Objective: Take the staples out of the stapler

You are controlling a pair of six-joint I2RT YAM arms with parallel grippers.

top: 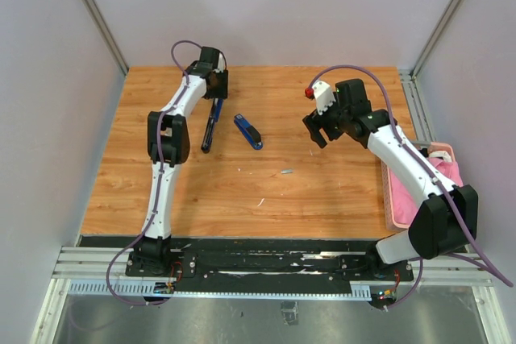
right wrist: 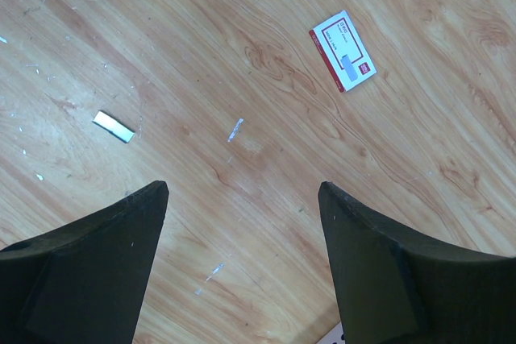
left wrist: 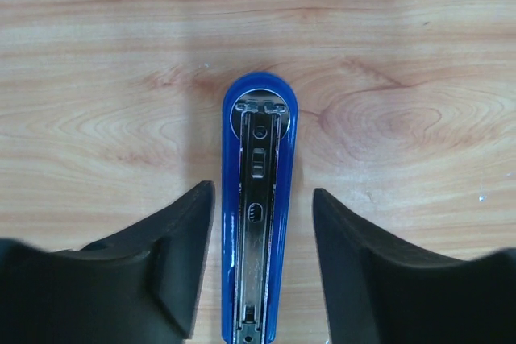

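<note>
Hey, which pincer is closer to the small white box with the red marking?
Right. The right pincer hovers open with the white box just ahead of its fingers; the left pincer is far off to its left, straddling a blue stapler.

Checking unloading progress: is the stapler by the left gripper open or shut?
Open: the stapler shows its metal channel exposed, no cover over it.

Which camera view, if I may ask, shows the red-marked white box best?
Right wrist: the white box lies flat and unobstructed on the table. Top external and left wrist do not show it.
</note>
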